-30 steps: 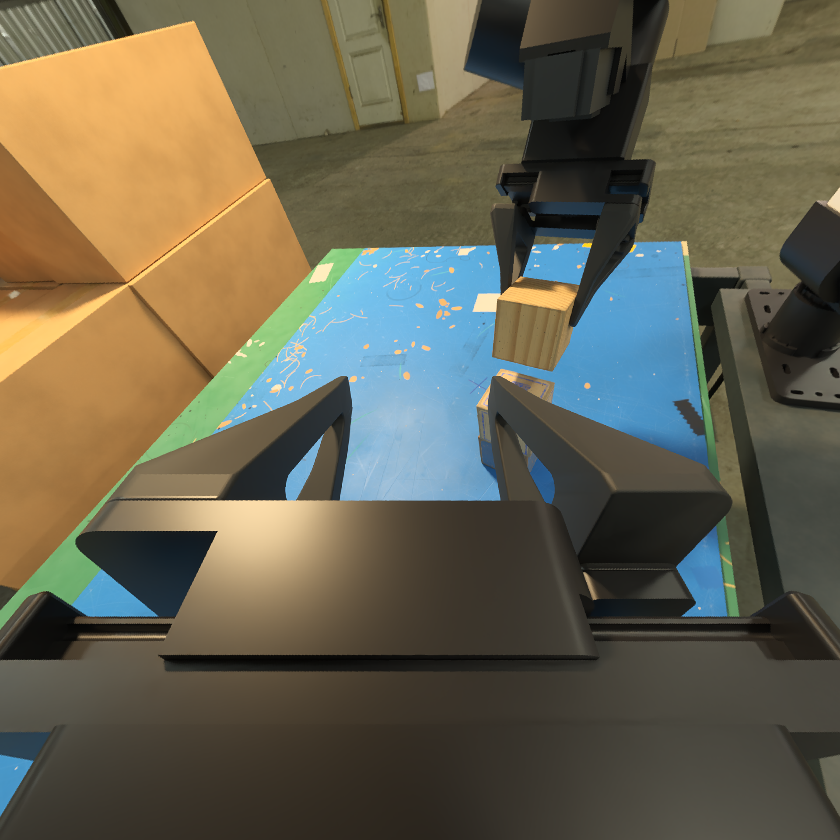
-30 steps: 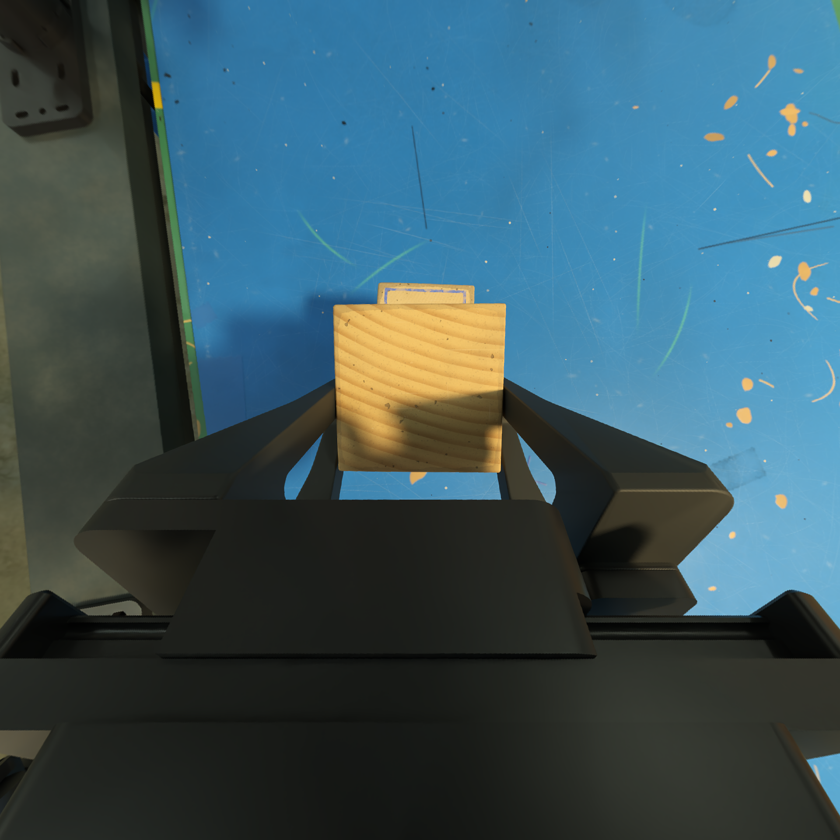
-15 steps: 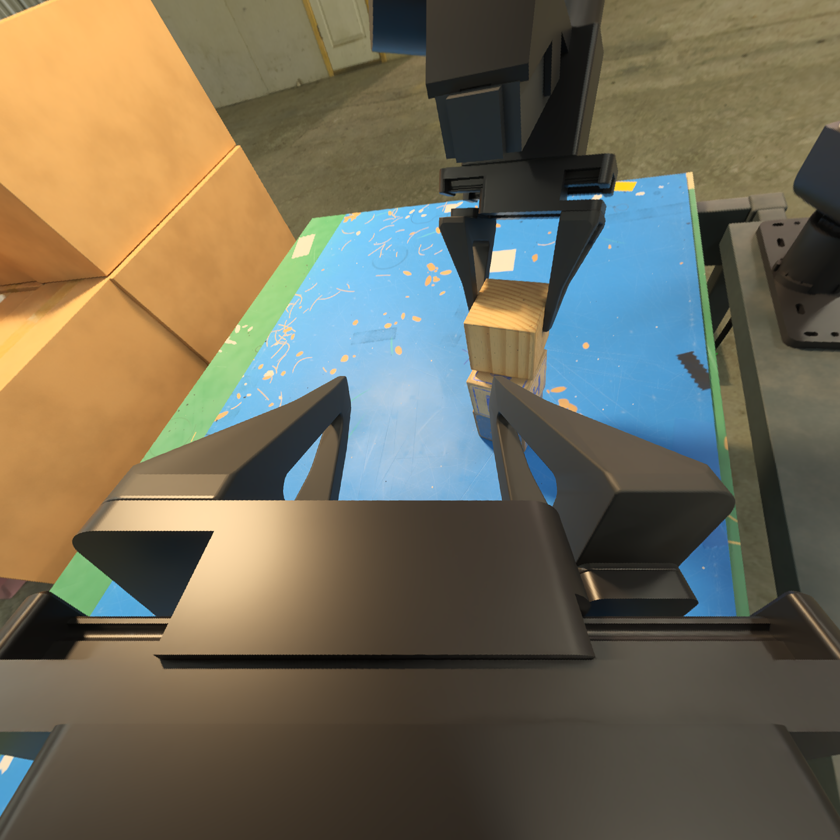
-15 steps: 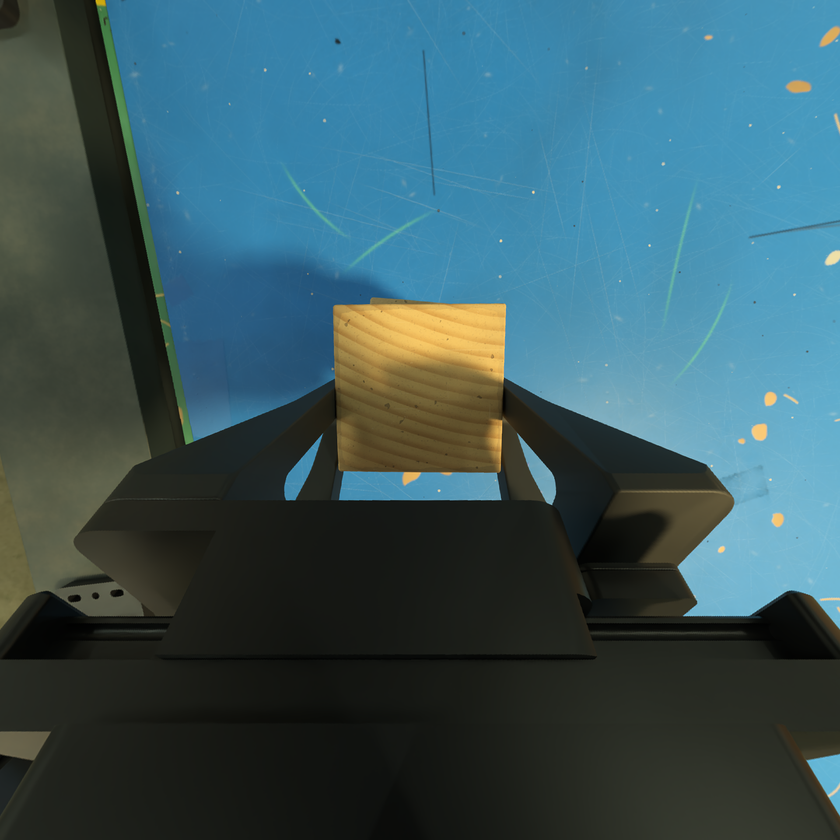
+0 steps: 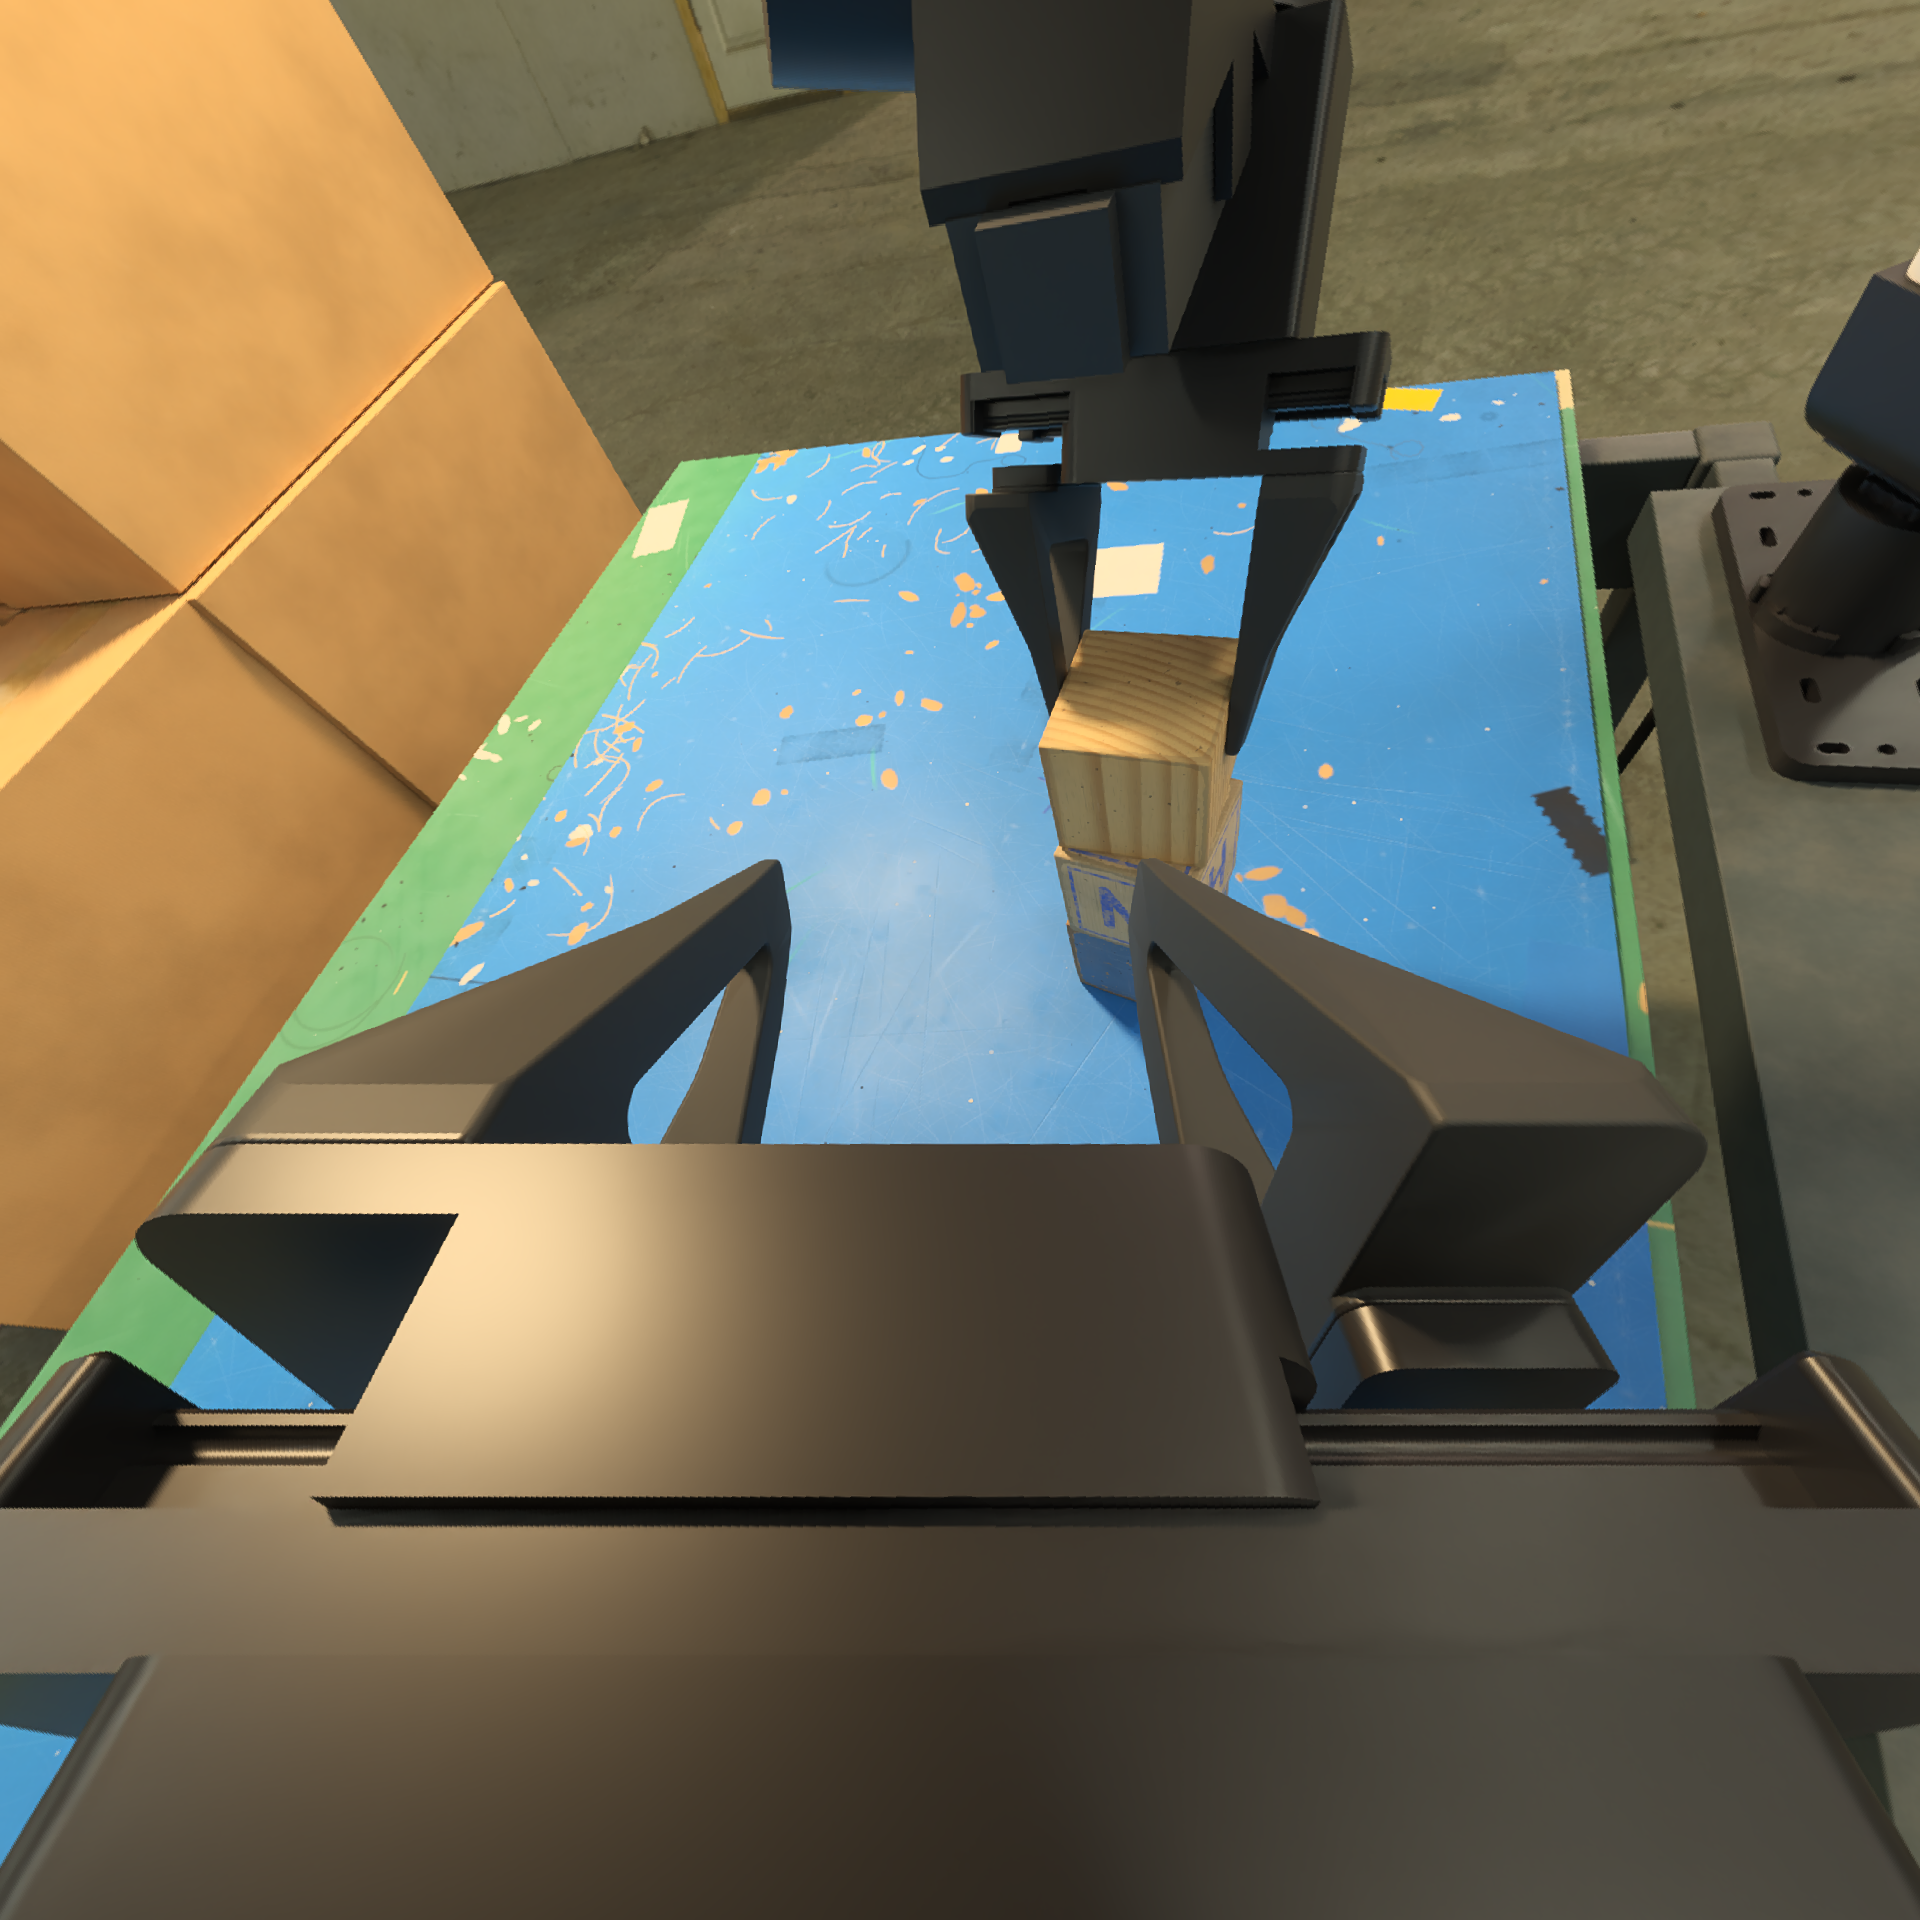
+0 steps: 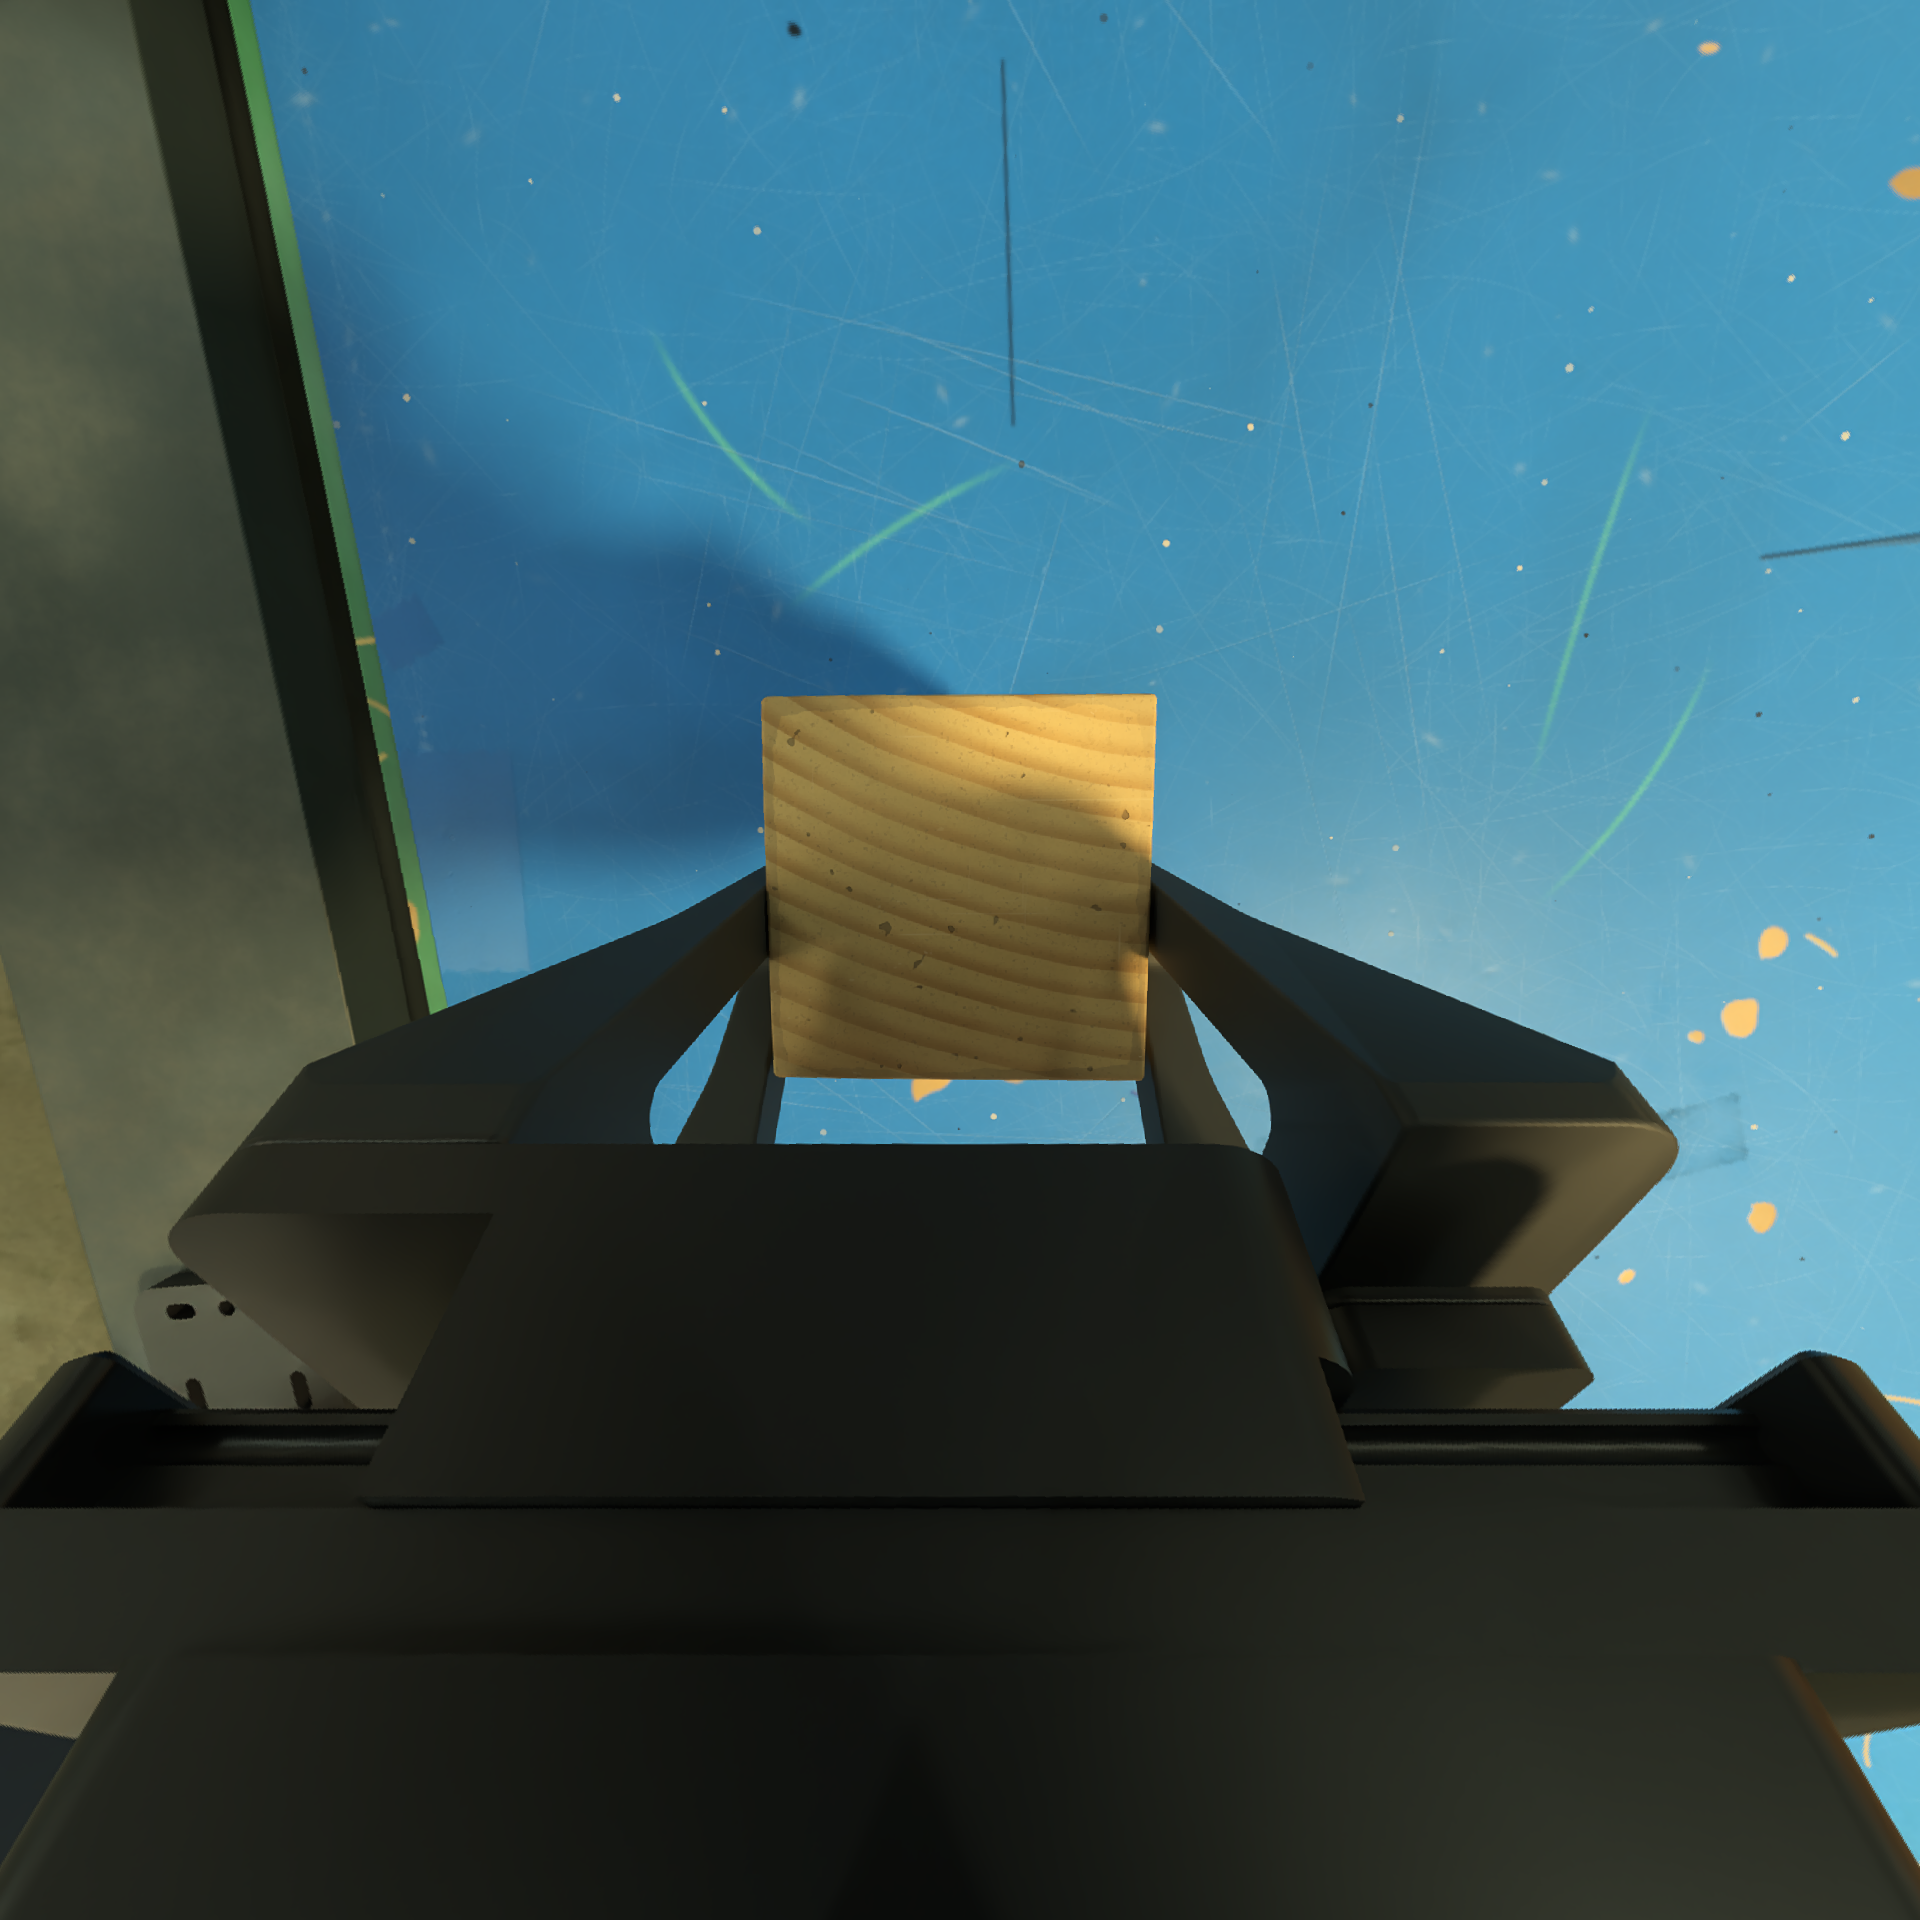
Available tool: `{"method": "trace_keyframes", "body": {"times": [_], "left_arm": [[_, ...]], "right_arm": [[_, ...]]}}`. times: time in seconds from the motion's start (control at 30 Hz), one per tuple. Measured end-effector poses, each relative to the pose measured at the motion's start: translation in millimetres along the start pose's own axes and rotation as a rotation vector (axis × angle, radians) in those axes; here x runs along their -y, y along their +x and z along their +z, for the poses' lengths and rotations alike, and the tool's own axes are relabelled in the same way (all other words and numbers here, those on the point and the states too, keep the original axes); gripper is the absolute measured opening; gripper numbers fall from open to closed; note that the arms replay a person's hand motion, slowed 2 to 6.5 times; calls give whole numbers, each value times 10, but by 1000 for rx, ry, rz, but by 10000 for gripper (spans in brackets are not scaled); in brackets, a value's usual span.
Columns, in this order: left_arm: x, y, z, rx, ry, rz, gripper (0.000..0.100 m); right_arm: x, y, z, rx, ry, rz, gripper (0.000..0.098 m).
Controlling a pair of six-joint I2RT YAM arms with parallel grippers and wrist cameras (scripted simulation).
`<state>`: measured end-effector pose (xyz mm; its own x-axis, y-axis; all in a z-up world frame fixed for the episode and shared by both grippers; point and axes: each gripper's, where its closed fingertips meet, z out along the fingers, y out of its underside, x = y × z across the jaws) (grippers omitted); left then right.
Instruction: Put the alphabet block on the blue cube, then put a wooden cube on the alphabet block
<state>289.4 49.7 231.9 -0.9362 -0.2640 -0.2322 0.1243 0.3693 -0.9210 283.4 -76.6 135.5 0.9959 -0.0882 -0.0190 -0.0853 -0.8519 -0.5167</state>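
In the left wrist view a wooden cube (image 5: 1138, 753) sits on top of the alphabet block (image 5: 1099, 899), which rests on the blue cube (image 5: 1103, 961). My right gripper (image 5: 1148, 717) comes down from above and is shut on the wooden cube. In the right wrist view the wooden cube (image 6: 958, 885) fills the gap between the fingers of my right gripper (image 6: 958, 914) and hides the blocks below. My left gripper (image 5: 956, 883) is open and empty, held above the table in front of the stack; its right finger (image 5: 1226, 966) covers part of the stack.
The blue table top (image 5: 914, 935) has a green strip (image 5: 436, 862) along its left side. Stacked cardboard boxes (image 5: 239, 582) stand left of the table. An arm base (image 5: 1849, 613) on a grey stand is at the right.
My right gripper has lowered the wooden cube from above the alphabet block down onto it. The alphabet block has gone out of sight under the cube in the right wrist view. My left gripper has moved forward a little.
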Motion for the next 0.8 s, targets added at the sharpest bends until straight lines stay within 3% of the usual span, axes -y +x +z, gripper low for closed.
{"method": "trace_keyframes", "body": {"times": [0.8], "left_arm": [[-63, 22, 90, -2, -48, 13, 603]], "right_arm": [[-4, 29, 5, 22, 32, -14, 515]]}}
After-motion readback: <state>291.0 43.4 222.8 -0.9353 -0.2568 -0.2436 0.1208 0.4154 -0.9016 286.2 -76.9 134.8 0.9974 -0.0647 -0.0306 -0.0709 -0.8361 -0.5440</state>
